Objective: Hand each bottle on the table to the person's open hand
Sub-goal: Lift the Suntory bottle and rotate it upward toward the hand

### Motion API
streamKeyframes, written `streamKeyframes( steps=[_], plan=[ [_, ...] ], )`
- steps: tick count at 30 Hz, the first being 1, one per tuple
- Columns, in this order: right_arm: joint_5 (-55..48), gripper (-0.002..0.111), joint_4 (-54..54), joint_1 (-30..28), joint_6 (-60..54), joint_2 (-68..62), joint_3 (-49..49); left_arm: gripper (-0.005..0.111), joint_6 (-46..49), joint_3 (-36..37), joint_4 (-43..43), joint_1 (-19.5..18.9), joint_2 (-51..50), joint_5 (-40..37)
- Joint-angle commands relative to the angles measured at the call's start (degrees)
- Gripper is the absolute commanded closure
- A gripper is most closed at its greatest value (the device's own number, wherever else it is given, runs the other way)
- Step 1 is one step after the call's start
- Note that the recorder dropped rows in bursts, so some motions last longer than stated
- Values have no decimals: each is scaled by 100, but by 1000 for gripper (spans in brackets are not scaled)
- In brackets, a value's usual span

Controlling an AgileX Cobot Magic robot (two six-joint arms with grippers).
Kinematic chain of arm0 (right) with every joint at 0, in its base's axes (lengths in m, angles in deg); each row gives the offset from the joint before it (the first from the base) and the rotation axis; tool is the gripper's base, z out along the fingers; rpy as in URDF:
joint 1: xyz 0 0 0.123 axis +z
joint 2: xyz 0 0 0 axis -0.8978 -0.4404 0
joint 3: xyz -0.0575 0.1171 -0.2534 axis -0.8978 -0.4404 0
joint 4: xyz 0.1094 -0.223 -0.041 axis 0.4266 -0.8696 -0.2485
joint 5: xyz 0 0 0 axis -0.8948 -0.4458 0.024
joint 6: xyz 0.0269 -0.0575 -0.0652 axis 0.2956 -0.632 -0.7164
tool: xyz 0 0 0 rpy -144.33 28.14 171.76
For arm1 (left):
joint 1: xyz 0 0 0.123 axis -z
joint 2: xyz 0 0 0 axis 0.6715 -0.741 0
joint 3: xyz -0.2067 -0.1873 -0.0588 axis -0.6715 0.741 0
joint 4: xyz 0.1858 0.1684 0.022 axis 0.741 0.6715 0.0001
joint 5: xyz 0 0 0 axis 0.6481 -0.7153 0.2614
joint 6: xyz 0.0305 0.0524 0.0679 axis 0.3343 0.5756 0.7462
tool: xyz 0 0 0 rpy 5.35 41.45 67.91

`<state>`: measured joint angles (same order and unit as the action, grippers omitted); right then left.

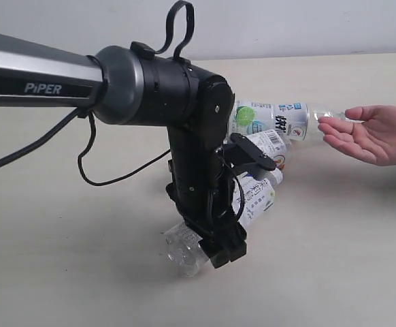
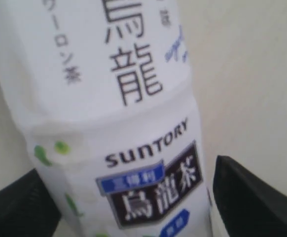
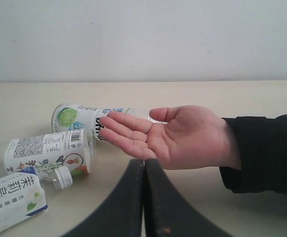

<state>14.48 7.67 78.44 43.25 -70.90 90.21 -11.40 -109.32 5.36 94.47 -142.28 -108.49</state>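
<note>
Beige table carries 4 bottles, the nearest reaching in past the fingertips of the person's open hand. Farthest from that hand, the left gripper straddles the Suntory bottle; whether it is clamped, I cannot tell. Meanwhile the right gripper is closed and empty. Pickup step, it seems: next, secure the grip, lift, carry to the hand.

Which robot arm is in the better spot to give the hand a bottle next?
The left. The left pincer straddles the Suntory bottle, a finger on each side, though I can't tell whether it squeezes. The right pincer is shut, holds nothing, and just faces the open hand.
</note>
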Motion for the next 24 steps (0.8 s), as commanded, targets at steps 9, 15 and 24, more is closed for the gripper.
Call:
streamKeyframes(
  steps=[9, 15, 24],
  plan=[
    [47, 108, -11, 12, 4, 35, -27, 77, -318, 14, 256, 24, -44, -230],
    [47, 108, -11, 12, 4, 35, -27, 107, -304, 3, 256, 24, -44, -467],
    [47, 108, -11, 12, 4, 35, -27, 107, -315, 3, 256, 24, -16, -600]
  ],
)
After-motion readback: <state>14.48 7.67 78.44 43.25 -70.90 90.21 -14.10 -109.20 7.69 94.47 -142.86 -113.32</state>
